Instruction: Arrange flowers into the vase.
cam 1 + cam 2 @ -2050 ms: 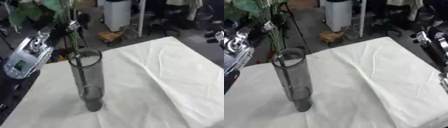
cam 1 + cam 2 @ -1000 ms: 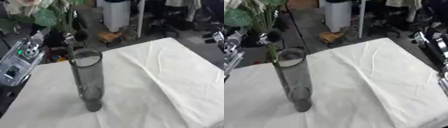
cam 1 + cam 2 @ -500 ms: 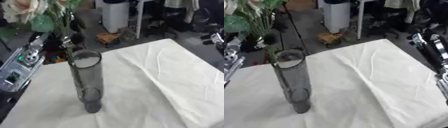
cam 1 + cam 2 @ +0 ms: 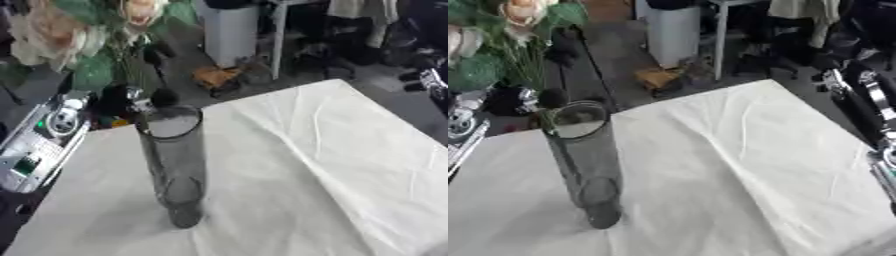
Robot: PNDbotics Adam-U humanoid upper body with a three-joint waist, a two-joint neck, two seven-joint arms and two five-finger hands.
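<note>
Smoky glass vase (image 4: 175, 165) stands upright on the cloth-covered bench (image 4: 332, 165) as the left robot hand (image 4: 131, 97), opening round the stems of a pale flower bunch (image 4: 83, 35), is just behind its rim, with a stem already inside.

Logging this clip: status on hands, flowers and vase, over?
Left hand opening round flower stems, held just behind the vase rim. Blooms above, a stem already in the vase. Right hand seen at the right edge. Vase upright on white cloth.
</note>
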